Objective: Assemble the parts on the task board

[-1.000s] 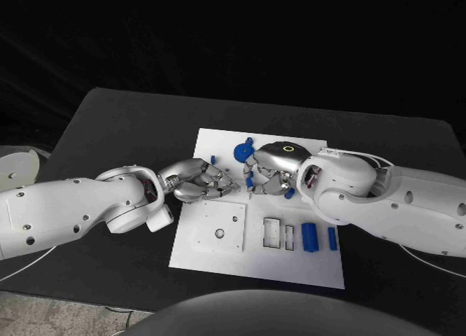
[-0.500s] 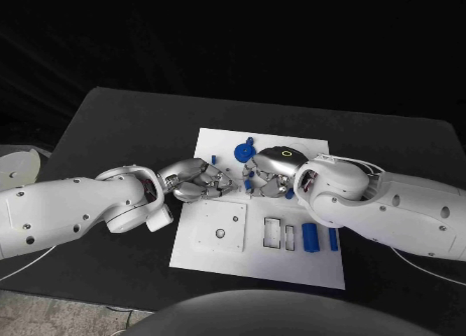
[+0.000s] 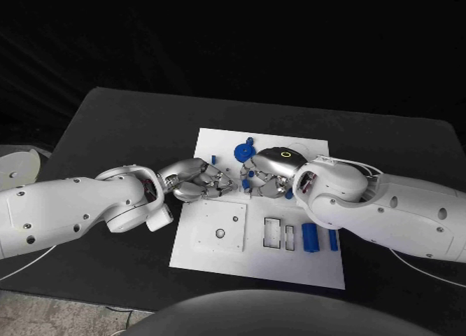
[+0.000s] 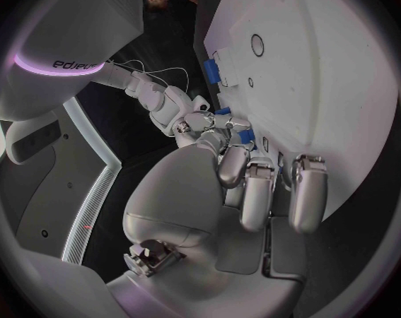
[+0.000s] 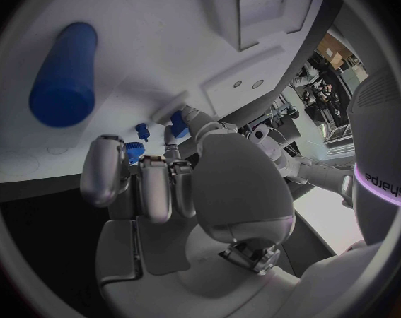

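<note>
Silver fingers of both hands meet over the middle of the white board (image 3: 294, 269), fingertips nearly touching. The right hand (image 3: 267, 171) curls its fingers down around a small blue part (image 3: 248, 183) at the board's centre; in the right wrist view a blue piece (image 5: 178, 124) sits at the tip of the thumb and a finger, so it looks pinched, though the contact itself is partly hidden. Another small blue knurled piece (image 5: 134, 152) lies just beside those fingers. The left hand (image 3: 198, 180) has its fingers curled in close together, tips pointing at the right hand; whether they hold anything I cannot tell, since the palm hides the tips in the left wrist view, where small blue bits (image 4: 245, 136) show just past the fingers (image 4: 307, 191). Outward from the hands, a blue round disc (image 3: 243, 150) lies on the board's far part, just beyond the right hand, and a thin blue peg (image 3: 213, 157) stands near the far left edge. Nearer the robot, a square raised plate with a hole (image 3: 220, 227) sits on the board's left half, two rectangular slots (image 3: 280, 234) lie beside it, and two blue bars (image 3: 310, 237) lie right of the slots, side by side. Under it all is the black table (image 3: 112, 126).
</note>
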Action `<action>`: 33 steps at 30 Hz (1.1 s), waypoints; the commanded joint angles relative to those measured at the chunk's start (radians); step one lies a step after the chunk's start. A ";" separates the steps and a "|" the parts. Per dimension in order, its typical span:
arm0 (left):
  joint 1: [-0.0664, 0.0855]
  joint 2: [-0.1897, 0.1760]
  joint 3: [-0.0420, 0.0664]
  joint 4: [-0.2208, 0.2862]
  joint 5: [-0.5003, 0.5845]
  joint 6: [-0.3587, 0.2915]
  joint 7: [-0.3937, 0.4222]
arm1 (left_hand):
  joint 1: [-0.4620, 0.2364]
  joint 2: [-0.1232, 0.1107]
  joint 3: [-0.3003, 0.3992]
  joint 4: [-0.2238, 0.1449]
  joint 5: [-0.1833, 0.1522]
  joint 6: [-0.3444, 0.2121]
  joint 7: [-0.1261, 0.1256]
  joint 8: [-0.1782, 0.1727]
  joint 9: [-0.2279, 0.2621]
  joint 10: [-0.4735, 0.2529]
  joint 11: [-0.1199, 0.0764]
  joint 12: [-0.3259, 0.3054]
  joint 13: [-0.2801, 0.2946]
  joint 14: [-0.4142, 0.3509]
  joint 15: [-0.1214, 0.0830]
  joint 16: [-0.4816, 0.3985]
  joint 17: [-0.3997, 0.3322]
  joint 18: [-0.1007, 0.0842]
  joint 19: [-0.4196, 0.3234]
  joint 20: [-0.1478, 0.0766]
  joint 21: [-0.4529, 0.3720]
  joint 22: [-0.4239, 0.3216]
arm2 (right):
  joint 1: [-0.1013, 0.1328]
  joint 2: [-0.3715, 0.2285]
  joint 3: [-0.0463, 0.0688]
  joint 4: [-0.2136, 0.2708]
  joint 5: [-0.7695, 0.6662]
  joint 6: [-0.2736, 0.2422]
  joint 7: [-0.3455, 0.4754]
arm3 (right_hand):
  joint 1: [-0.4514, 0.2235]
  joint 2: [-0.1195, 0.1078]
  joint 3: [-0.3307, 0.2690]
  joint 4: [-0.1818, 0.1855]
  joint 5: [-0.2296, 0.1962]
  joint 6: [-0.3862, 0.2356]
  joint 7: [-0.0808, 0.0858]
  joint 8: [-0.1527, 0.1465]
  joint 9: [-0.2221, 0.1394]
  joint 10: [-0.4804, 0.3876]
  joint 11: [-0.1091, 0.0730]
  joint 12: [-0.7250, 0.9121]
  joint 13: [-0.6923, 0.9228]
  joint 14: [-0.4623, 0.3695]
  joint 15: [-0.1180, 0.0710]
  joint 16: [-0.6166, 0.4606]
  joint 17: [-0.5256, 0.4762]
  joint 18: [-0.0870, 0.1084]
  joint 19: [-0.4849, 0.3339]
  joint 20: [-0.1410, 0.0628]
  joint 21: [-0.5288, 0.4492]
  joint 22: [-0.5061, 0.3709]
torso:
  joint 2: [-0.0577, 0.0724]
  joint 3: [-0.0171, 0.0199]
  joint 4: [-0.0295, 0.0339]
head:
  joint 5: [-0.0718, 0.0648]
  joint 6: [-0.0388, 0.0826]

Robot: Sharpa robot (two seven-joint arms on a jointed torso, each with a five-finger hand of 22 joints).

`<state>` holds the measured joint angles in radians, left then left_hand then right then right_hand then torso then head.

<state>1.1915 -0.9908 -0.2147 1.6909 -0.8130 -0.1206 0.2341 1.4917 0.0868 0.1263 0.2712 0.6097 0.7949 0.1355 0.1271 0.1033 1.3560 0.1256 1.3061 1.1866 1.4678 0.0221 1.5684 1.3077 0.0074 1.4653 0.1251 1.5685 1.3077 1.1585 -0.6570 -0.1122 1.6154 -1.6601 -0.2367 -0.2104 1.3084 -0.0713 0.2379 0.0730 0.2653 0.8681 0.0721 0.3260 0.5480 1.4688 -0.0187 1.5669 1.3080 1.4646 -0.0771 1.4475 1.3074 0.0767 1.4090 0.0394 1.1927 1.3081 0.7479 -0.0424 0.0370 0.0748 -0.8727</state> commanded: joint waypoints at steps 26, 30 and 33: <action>-0.001 0.002 0.000 -0.004 -0.004 -0.010 -0.007 | -0.006 -0.011 0.006 0.006 -0.028 0.026 0.007 0.013 0.007 0.215 -0.064 0.265 0.384 0.103 -0.001 0.002 0.263 -0.006 0.099 0.005 0.001 0.259 | -0.001 -0.010 0.000 0.011 -0.025 -0.047 0.007 | -0.043 -0.028 -0.055 0.023 -0.119 -0.172 0.025 -0.085 -0.037 0.102 0.026 0.004 0.263 0.059 0.023 -0.005 0.144 0.009 -0.002 0.017 -0.022 0.124 | -0.001 0.0015 -0.0003 | 0.003 0.000; -0.001 -0.004 0.000 0.011 -0.014 -0.060 -0.021 | -0.048 -0.005 -0.005 0.016 -0.141 0.047 0.014 0.029 0.016 0.215 -0.057 0.265 0.384 0.103 0.006 0.002 0.263 -0.007 0.106 0.012 0.002 0.263 | 0.005 -0.029 0.000 0.035 -0.025 -0.102 0.023 | -0.052 -0.033 -0.067 0.038 -0.143 -0.196 0.023 -0.096 -0.049 0.102 0.025 0.004 0.263 0.060 0.022 -0.002 0.147 0.008 0.002 0.016 -0.019 0.127 | -0.003 0.0022 -0.0006 | 0.005 0.000; 0.001 -0.014 0.001 0.031 -0.019 -0.097 -0.049 | -0.107 0.002 -0.030 0.018 -0.257 0.056 0.019 0.038 0.023 0.215 -0.050 0.265 0.384 0.103 0.012 0.002 0.263 -0.007 0.106 0.018 0.002 0.263 | 0.022 -0.049 0.000 0.062 -0.024 -0.136 0.032 | -0.060 -0.039 -0.078 0.055 -0.166 -0.206 0.023 -0.099 -0.056 0.102 0.024 0.004 0.263 0.062 0.021 0.001 0.149 0.007 0.005 0.015 -0.015 0.130 | -0.007 0.0048 -0.0005 | 0.004 0.000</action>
<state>1.1914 -1.0026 -0.2143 1.7128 -0.8185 -0.1572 0.2146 1.3857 0.0889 0.0960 0.2894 0.3549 0.8470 0.1552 0.1622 0.1257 1.3767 0.1213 1.3062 1.2154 1.4638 0.0288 1.5684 1.3073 0.0074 1.4664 0.1383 1.5685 1.3074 1.1747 -0.7024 -0.1137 1.6690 -1.6722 -0.2982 -0.2020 1.2567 -0.1120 0.1587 0.1246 0.1007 0.6699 0.0943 0.2306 0.4924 1.4659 -0.0006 1.5669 1.3076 1.4645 -0.0626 1.4435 1.3081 0.0768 1.4093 0.0541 1.1751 1.3077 0.7447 -0.0397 0.0366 0.0790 -0.8727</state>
